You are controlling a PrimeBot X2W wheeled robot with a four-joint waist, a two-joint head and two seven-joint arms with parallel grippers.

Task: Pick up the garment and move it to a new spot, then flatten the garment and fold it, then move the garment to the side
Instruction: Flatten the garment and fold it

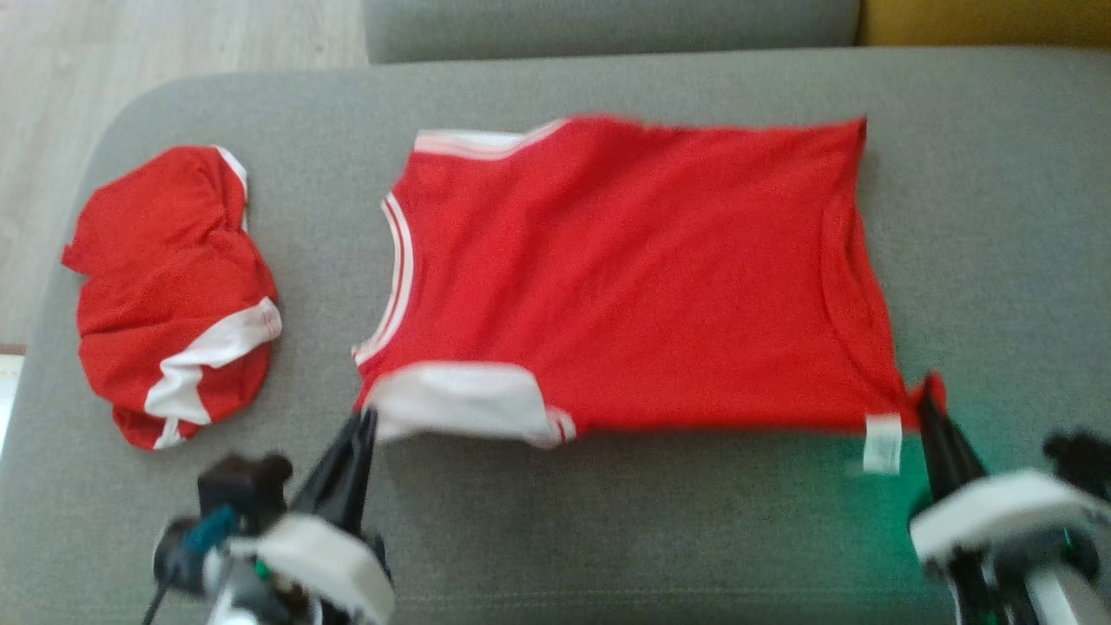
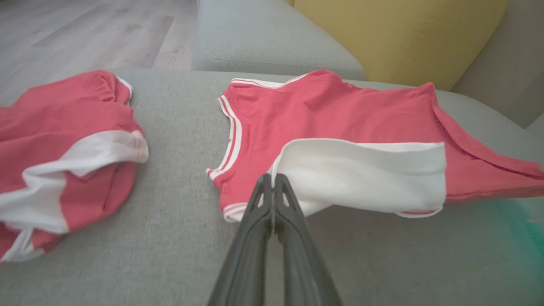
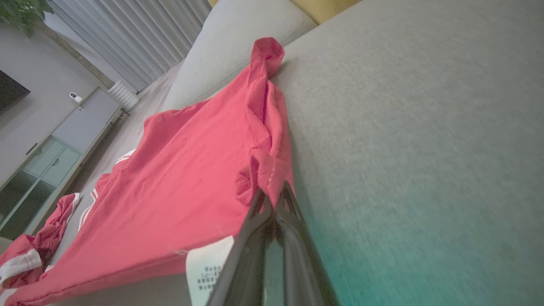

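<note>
- A strip of pale wooden floor [image 1: 130, 52] shows at the far left, beyond the rounded edge of the grey woven-fabric sofa seat [image 1: 998, 217].
- A crumpled red garment with white bands [image 1: 169, 295] lies in a loose heap on the left part of the seat, well apart from both grippers.
- The left gripper [image 1: 364, 421] comes up from the lower left. In the left wrist view its two dark fingers are pressed together at the tips [image 2: 272, 178], pinching the edge of the near white sleeve [image 2: 361, 174], which is raised a little off the seat.
- The red shirt [image 1: 625, 269], with white sleeves and a white-striped neckline [image 1: 399, 269], is spread across the middle of the seat. Its neck points left and its hem right.
- A small white care label [image 1: 883, 441] hangs at the near hem edge, just beside the right gripper.
- The right gripper [image 1: 929, 404] rises from the lower right. In the right wrist view its fingers are clamped on the near hem corner [image 3: 274, 195] and hold that corner up off the seat.
- A mustard-yellow cushion [image 1: 981, 22] sits at the top right, next to the grey backrest [image 1: 608, 26].
</note>
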